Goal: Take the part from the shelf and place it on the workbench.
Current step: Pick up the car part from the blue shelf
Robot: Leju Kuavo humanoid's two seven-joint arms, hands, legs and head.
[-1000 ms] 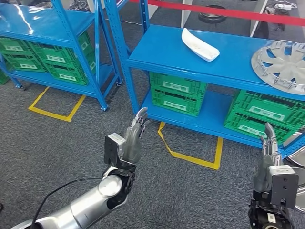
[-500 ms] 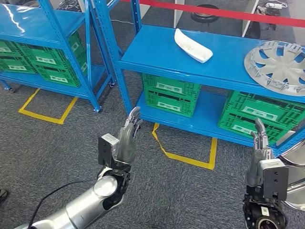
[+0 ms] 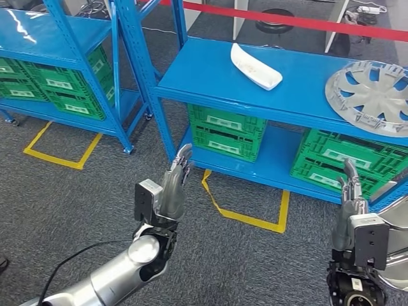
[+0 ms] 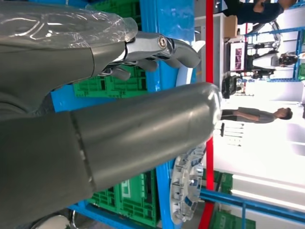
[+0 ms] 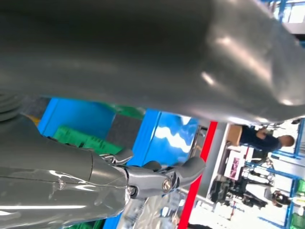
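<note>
Head view: green crates (image 3: 226, 131) under shelf (image 3: 289, 83)

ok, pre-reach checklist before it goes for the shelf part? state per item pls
1. Left hand free: ok, raised with fingers apart, holding nothing.
2. Right hand free: ok, raised, nothing in it.
3. Parts in sight: ok, white curved part and silver wheel cover both lie on the blue shelf top level.
4. Which one is the target: cannot tell, the task says only "the part".
5. Hands at the shelf: not ok, both are short of its front edge, over the carpet.
6. Workbench located: cannot tell from these pictures.
</note>
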